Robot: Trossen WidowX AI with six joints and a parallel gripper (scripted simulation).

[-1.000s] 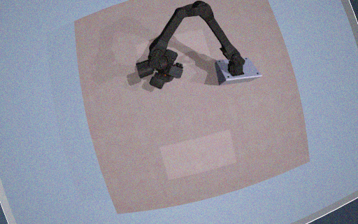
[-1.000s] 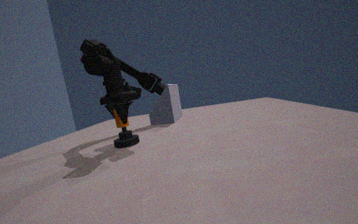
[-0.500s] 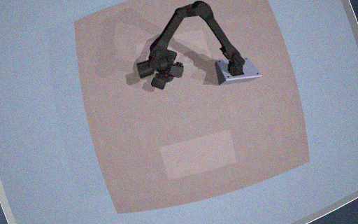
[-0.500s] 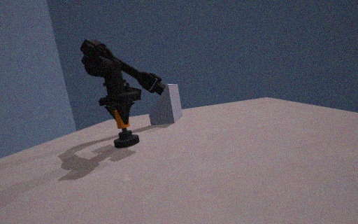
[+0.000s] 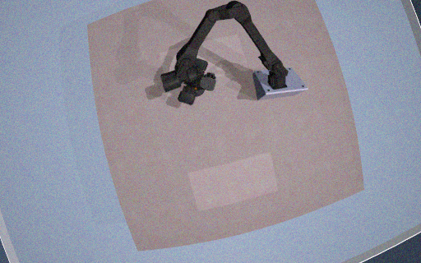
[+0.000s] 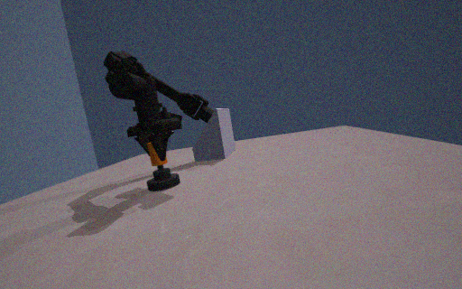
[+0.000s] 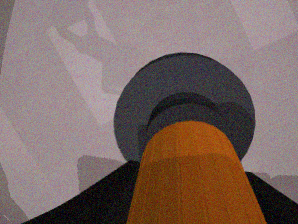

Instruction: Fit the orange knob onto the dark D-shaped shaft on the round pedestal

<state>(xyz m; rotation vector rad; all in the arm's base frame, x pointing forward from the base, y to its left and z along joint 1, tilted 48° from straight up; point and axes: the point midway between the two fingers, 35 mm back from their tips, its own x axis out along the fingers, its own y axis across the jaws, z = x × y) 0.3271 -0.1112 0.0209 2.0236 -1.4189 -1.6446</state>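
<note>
Orange knob (image 6: 157, 155) (image 7: 192, 175) is pinched between the jaws of the gripper (image 6: 158, 151), and it is located above the round pedestal (image 6: 163, 181) (image 7: 182, 75), not down on it.

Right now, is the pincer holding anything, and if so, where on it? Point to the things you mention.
Yes: the pincer (image 6: 158, 158) is shut on the orange knob (image 6: 156, 155) (image 7: 192, 175), gripping its sides, with the lower end sticking out below.
</note>
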